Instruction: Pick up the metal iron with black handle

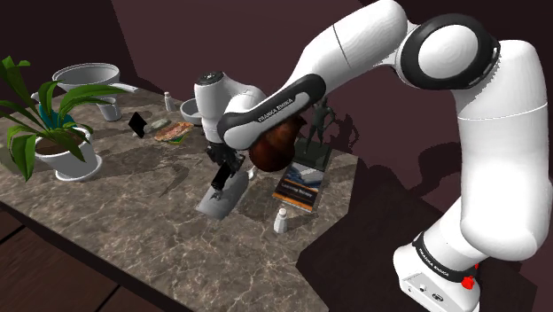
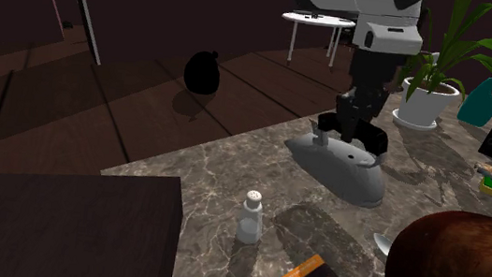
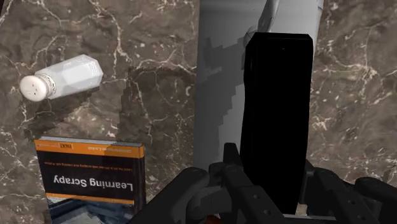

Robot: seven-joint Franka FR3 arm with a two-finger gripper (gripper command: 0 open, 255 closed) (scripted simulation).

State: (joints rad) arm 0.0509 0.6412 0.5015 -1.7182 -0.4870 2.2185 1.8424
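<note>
The iron [image 1: 217, 202] lies on the marble counter [image 1: 133, 213], a grey body with a black handle [image 3: 277, 95] along its top. In the second exterior view the iron [image 2: 349, 172] rests flat with its tip toward that view's left. My black gripper [image 1: 223, 170] has come straight down onto it. In the wrist view the gripper [image 3: 270, 165] is open, with one finger on each side of the handle and close to its sides. The gripper [image 2: 353, 135] hides most of the handle in the second exterior view.
A salt shaker [image 1: 281, 219] and an orange-and-black book [image 1: 299, 184] sit near the counter's edge beside the iron. A big brown round object [image 1: 275, 146] stands just behind it. A potted plant [image 1: 62, 146], a pot [image 1: 86, 78] and small items stand farther off.
</note>
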